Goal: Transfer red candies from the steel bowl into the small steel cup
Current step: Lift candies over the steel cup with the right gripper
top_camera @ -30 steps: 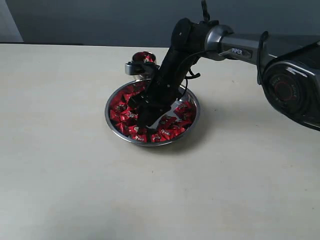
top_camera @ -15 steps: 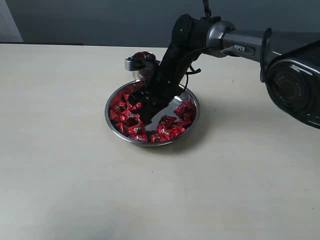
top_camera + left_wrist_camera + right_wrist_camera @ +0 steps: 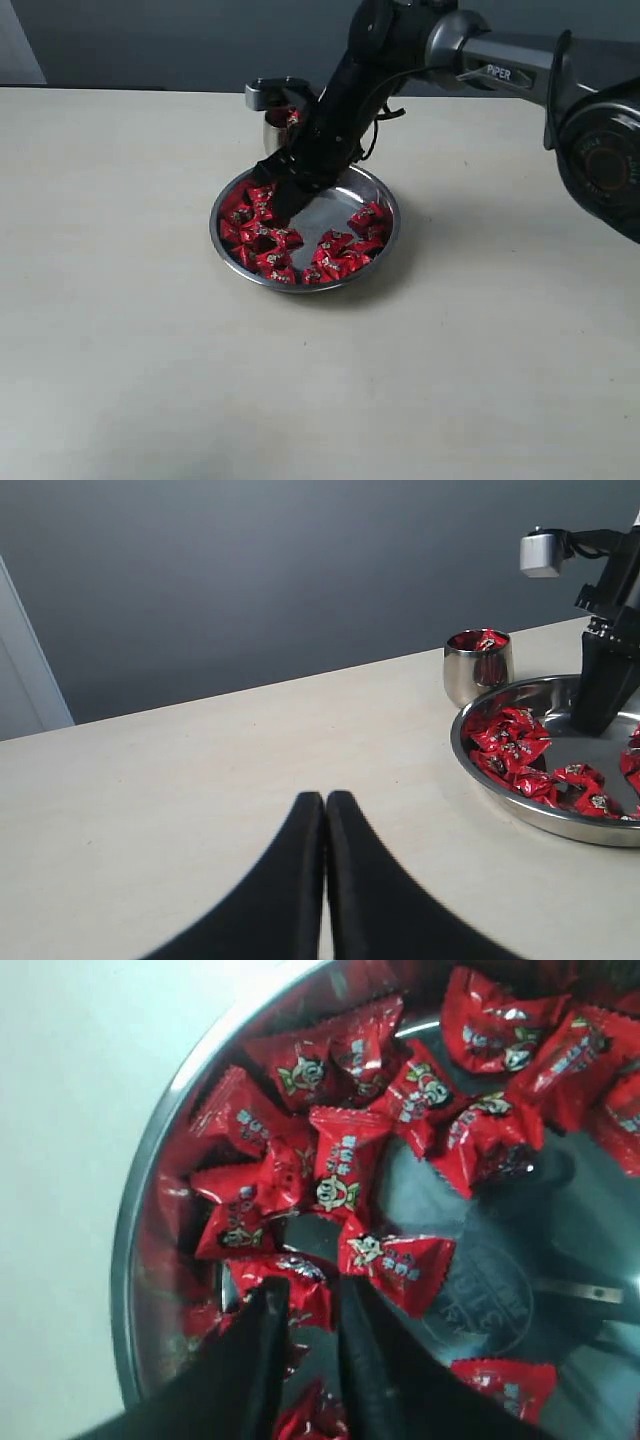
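Currently your right gripper (image 3: 282, 208) hangs over red-wrapped candies (image 3: 335, 265) in the wide steel bowl (image 3: 335, 212), jaws slightly apart, hold unconfirmed; left gripper (image 3: 325, 805) closed, empty. A slack pinch could drop candy short of the small steel cup (image 3: 478, 675).

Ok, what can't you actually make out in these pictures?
Whether the right fingers grip a candy: right wrist view, the fingers cover it; exterior view, too small.
How full the cup is: left wrist view, its wall hides the inside; exterior view, the right arm partly covers it.
Part of the bowl: left wrist view, cut off by the edge.
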`<state>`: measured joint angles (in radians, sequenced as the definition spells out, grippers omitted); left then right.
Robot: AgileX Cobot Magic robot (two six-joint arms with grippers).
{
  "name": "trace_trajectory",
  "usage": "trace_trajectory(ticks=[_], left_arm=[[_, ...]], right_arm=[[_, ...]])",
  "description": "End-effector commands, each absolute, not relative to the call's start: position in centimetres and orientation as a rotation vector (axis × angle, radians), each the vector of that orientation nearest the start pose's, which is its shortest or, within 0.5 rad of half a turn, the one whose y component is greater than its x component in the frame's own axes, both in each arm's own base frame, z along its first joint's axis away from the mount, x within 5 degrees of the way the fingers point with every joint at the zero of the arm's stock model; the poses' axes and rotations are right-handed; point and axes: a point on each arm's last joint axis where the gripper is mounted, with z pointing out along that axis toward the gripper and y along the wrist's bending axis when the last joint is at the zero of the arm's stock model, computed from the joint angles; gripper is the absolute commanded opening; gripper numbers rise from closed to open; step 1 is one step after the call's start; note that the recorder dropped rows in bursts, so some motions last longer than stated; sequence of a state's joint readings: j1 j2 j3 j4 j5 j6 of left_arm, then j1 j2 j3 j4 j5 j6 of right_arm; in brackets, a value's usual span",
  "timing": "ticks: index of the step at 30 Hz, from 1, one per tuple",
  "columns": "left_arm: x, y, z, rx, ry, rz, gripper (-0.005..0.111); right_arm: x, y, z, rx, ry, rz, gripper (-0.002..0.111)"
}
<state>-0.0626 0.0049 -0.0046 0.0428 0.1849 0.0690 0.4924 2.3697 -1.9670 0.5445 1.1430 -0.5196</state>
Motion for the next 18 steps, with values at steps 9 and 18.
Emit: trace_trajectory(ticks=[9, 18], left_arm=[[5.6, -0.3, 19.7, 0.137, 1.658, 0.042, 0.002], [5.6, -0.3, 19.7, 0.137, 1.658, 0.042, 0.002]], right_arm=[[41.8, 26.9, 11.4, -1.143, 2.733, 0.714, 0.049], [41.9, 26.8, 11.3, -1.141, 2.722, 0.689, 0.003]])
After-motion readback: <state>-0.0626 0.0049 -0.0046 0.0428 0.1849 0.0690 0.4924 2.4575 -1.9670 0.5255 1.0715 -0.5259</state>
